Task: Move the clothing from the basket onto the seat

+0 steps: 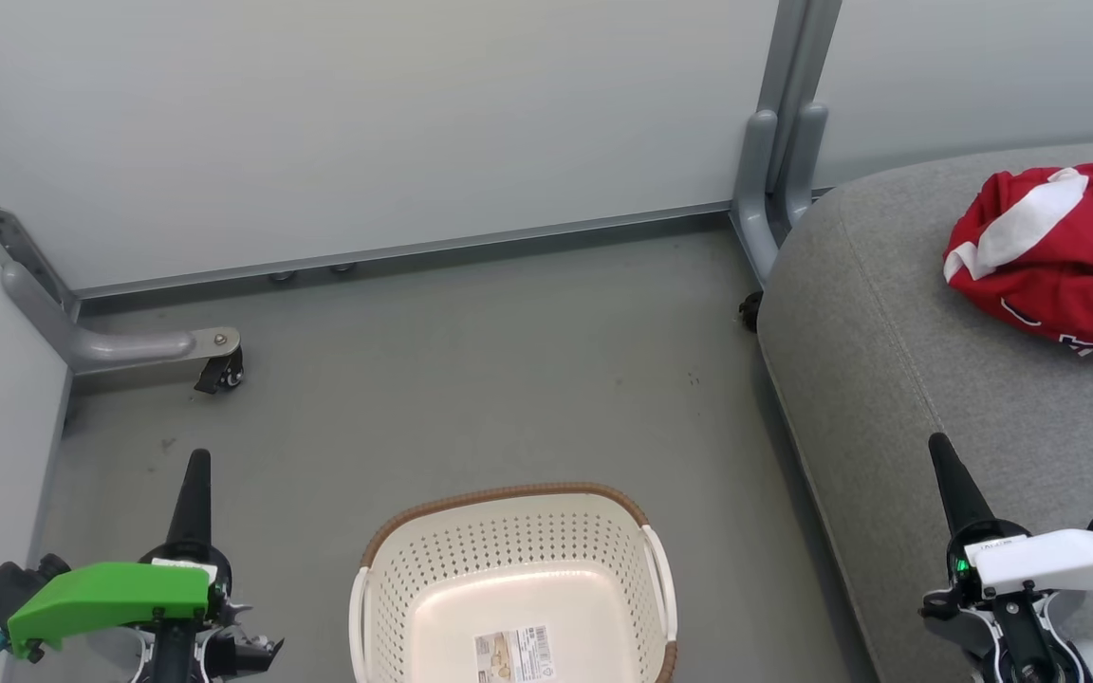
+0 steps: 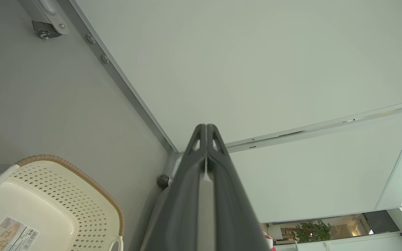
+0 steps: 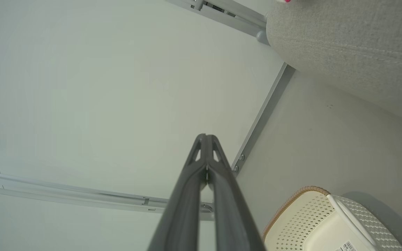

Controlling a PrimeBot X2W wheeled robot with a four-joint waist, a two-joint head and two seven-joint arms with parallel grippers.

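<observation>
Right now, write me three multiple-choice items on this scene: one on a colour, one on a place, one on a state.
1. The basket has a rim that is: A brown; B blue; C black.
2. The clothing lies: A in the basket; B on the seat; C draped over the basket's rim.
3. The left gripper and right gripper are: A both open; B left open, right shut; C both shut.

Answers:
1 A: the woven-look rim shows brown above the cream wall.
2 B: the red heap rests on the grey cushion, and no clothing shows in the basket.
3 C: each wrist view shows its two fingers pressed together.
</observation>
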